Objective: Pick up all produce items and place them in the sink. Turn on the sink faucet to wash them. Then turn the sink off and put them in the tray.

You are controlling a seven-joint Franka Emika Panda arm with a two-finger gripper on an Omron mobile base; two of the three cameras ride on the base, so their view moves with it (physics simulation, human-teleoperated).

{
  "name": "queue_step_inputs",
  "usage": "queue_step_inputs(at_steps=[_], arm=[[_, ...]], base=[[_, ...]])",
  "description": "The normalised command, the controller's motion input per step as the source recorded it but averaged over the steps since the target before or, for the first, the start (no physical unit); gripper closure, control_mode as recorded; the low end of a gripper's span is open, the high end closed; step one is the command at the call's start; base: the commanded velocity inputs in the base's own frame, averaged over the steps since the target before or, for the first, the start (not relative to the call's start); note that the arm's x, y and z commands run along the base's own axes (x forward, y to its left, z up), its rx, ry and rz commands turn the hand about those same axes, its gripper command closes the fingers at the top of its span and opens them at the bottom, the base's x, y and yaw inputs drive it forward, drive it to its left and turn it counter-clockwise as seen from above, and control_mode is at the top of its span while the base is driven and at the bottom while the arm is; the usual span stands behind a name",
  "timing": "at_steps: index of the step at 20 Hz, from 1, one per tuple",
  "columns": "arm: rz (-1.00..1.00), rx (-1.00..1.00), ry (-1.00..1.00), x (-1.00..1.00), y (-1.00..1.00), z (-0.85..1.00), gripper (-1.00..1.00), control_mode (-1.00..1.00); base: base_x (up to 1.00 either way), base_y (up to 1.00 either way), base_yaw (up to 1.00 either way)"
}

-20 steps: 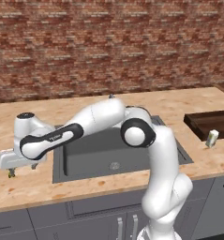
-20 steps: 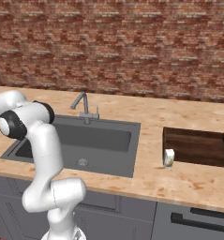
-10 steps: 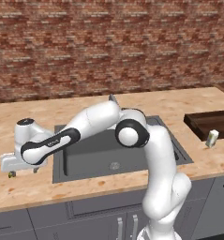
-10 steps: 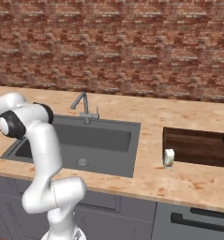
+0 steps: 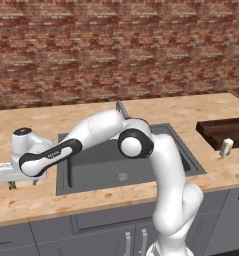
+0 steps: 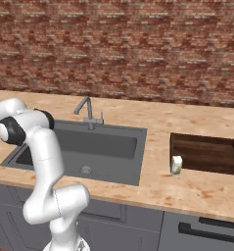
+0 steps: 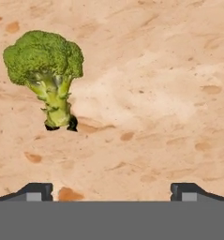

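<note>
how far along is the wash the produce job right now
Nothing is done yet. The small green broccoli floret lies on the tan stone-look counter, left of the dark grey sink basin. The open gripper hovers over it, not aligned. Left: grasping, sink, grey metal faucet, brown wooden tray.

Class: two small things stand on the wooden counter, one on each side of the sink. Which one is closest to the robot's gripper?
The broccoli floret, left of the sink, under the gripper; the cream carton stands far right, beside the tray.

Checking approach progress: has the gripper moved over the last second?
Yes. In the left base view the gripper has sunk slightly toward the counter left of the sink, jaws wide open, with the broccoli floret on the counter below it.
</note>
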Motion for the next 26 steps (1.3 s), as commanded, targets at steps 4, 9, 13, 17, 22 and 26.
queue_step_inputs(at_steps=[4, 9, 13, 17, 22, 26], arm=[[-0.08, -0.03, 0.03, 0.11, 0.30, 0.00, -1.00, -1.00], [-0.03, -0.02, 0.04, 0.23, 0.27, 0.00, -1.00, -1.00], [0.00, -0.02, 0.01, 0.37, 0.11, -0.03, -1.00, -1.00], [0.00, -0.02, 0.00, 0.38, 0.00, -0.17, -1.00, -1.00], [0.00, -0.03, 0.00, 0.24, 0.03, -0.21, -1.00, -1.00], [0.00, -0.02, 0.00, 0.07, 0.18, -0.18, -1.00, -1.00]], base=[[0.00, 0.00, 0.00], [0.00, 0.00, 0.00], [0.00, 0.00, 0.00], [0.00, 0.00, 0.00], [0.00, 0.00, 0.00], [0.00, 0.00, 0.00]])
